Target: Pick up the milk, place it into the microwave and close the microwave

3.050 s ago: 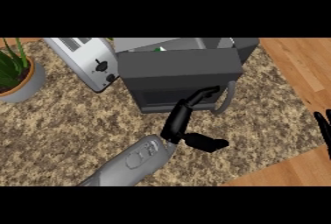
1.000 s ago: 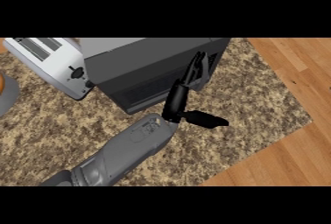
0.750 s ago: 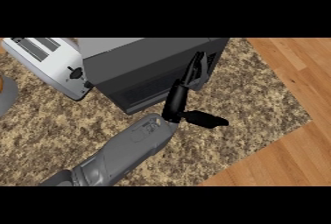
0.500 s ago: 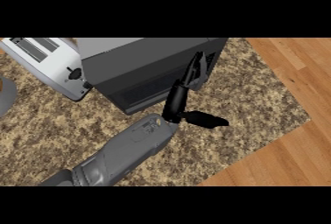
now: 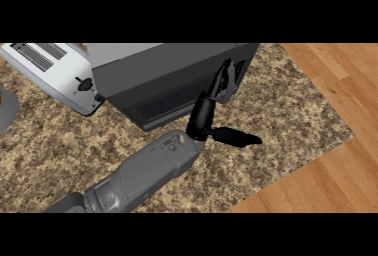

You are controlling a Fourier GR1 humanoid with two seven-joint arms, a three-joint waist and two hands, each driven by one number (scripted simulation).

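Note:
The dark grey microwave [image 5: 170, 75] stands at the top middle of the head view, and its door looks closed. My left hand [image 5: 203, 112] reaches up from the lower left. Its straight fingers [image 5: 221, 80] lie flat against the door's right side, near the handle edge. The thumb [image 5: 236, 137] sticks out to the right, over the counter. The hand is open and holds nothing. No milk shows anywhere; the closed microwave hides its inside. My right hand is out of the picture.
A silver toaster [image 5: 55, 70] stands just left of the microwave. A grey pot [image 5: 6, 107] peeks in at the left edge. The speckled counter [image 5: 280, 115] ends at the right, with wood floor [image 5: 325, 170] beyond.
Three seconds ago the microwave door stood ajar and my right hand showed at the right edge. The door now looks closed, with my left fingers higher against it. Over the last second nothing moved.

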